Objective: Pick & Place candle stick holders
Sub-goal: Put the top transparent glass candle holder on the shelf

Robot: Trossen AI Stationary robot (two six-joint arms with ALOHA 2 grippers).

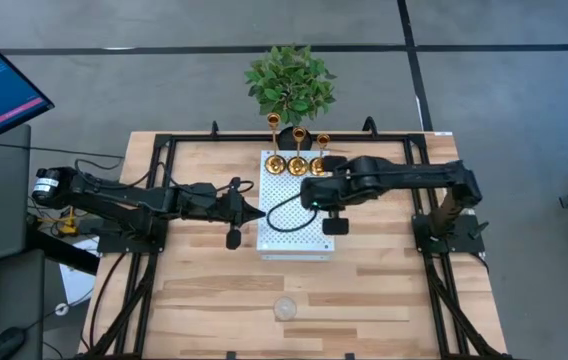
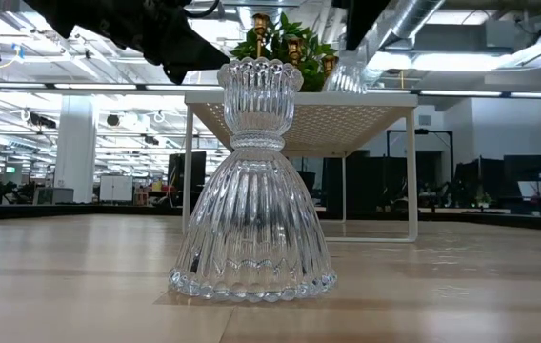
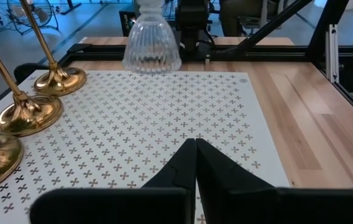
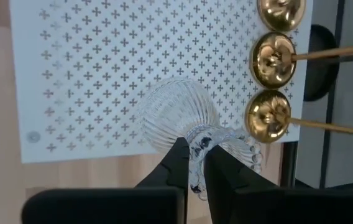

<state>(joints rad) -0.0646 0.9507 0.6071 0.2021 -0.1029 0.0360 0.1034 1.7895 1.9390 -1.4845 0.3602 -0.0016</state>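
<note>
While the glass holder [image 4: 183,121] over the white perforated stand [image 1: 289,235] is being gripped, its long axis is running upright, the flared bell-shaped base held just above the stand and the scalloped cup pointing up. It is being held at the narrow neck and cup by the right gripper [image 4: 196,163], whose fingers are being kept clamped on the clear ribbed glass. In the left wrist view the same holder [image 3: 151,40] is being seen held in the air at the far side of the stand, with the right arm directly behind it.

A second glass holder [image 2: 253,181] is being seen upright on the bare desk [image 1: 214,310], near the front edge and well apart from the stand; from above it is showing only as a small clear ring [image 1: 285,308]. It is being shown as transparent, vertically ribbed, with a beaded rim round the base and a fluted cup on top.

Three gold holders [image 1: 299,160] are being shown in a row along the back edge of the stand, round bases down and thin stems vertical, just in front of a green potted plant [image 1: 291,82].

The left gripper [image 3: 195,163] is being held over the left edge of the stand, its fingers pressed together on nothing, pointing across the stand toward the gripped holder.
</note>
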